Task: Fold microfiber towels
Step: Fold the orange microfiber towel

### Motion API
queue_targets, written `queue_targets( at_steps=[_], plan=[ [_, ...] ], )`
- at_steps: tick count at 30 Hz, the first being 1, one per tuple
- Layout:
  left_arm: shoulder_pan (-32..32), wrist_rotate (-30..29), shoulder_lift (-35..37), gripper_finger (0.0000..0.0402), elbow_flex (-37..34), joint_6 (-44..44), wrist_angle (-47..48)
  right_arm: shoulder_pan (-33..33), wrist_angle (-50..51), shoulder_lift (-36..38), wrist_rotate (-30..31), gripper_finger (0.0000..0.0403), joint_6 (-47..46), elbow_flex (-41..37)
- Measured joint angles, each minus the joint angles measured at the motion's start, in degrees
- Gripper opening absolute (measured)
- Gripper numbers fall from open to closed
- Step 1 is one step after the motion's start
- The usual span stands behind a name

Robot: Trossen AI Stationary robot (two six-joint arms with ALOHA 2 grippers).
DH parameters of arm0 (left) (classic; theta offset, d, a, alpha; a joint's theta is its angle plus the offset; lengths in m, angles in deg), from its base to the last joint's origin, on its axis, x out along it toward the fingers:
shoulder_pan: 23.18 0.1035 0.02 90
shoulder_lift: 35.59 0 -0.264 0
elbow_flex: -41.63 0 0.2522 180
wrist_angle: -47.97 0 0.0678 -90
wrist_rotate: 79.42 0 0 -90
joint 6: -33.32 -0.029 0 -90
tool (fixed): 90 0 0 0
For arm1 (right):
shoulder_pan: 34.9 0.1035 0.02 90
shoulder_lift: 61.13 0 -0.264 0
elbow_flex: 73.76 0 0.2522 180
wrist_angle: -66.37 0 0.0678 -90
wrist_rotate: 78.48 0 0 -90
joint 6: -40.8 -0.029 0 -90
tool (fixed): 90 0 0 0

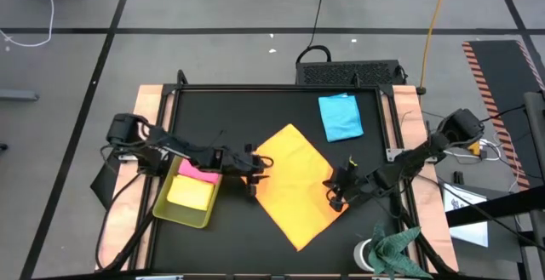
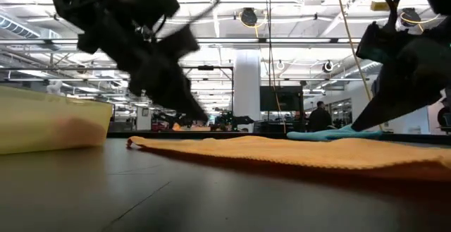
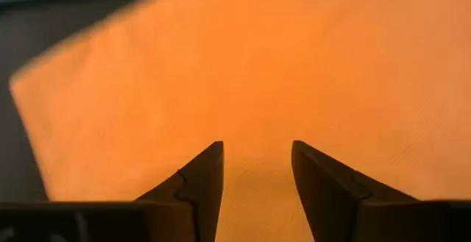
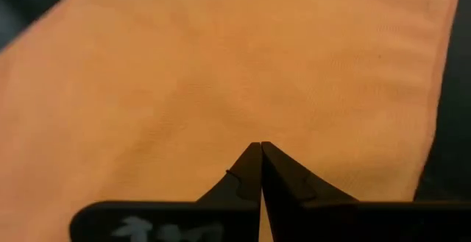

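- Low view: the orange towel [image 2: 296,154] lies nearest, flat across the dark table [image 2: 176,197]. At 9 o'clock stands the yellow-green tray [image 2: 49,123]. One dark arm hangs over the towel's left corner, the other at 3 o'clock, with the light blue towel [image 2: 331,133] behind.
- High view: the orange towel [image 1: 294,185] sits mid-table as a diamond. The left gripper [image 1: 258,171] is over its 9 o'clock corner, the right gripper [image 1: 338,197] on its 3 o'clock corner. The light blue towel [image 1: 341,117] lies at 1 o'clock. The tray [image 1: 162,208] at 8 o'clock holds the pink towel [image 1: 197,172] and the yellow towel [image 1: 191,193]. A dark green cloth [image 1: 398,248] sits at 5 o'clock.
- Left wrist view: the fingers [image 3: 199,187] stand apart over orange cloth, gripping nothing.
- Right wrist view: the fingers [image 4: 246,176] meet tip to tip against the orange cloth; whether they pinch it I cannot tell.
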Motion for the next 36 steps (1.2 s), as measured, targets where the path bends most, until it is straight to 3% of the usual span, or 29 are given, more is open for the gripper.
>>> queue_targets(
  at_steps=[5, 11, 15, 18, 23, 26, 31, 36],
  plan=[
    [1.22, -10.91, -6.59, 0.0161, -0.05, -7.23, -1.55, -1.0, 0.55, -1.67, -1.17, 0.0, 1.33, -1.45],
    [7.86, -13.23, -11.04, 0.0161, 0.24, -24.53, -14.64, 2.65, 4.78, -1.76, -0.2, 0.0, -11.79, -1.57],
    [10.49, -14.64, -8.11, 0.0161, 1.77, -30.23, -15.93, 7.05, 3.87, -2.22, 4.56, 0.0, -21.98, -1.59],
    [9.08, -13.64, -3.08, 0.0161, 2.72, -30.34, -12.39, 9.86, -0.78, -2.16, 10.45, 0.0, -22.49, -1.59],
    [1.43, -6.5, 2.13, 0.0161, 2.78, -25.26, -1.42, 13.48, -11.24, -2.16, 17.01, 0.0, -13.68, -1.53],
    [-6.22, -2.58, 1.62, 0.0161, 2.75, -22.71, 1.62, 14.22, -15.63, -2.16, 17.16, 0.0, -9.09, -1.53],
    [-19.4, -1.83, -2.95, 0.0161, 3.13, -19.26, -2.47, 14.05, -18.4, -2.13, 17.22, 0.0, -5.35, -1.55],
    [-25.31, -2.09, -9.05, 0.0161, 7.94, -14.55, -4.31, 12.84, -18.48, -2.13, 17.22, 0.0, -4.02, -1.55]
  ],
)
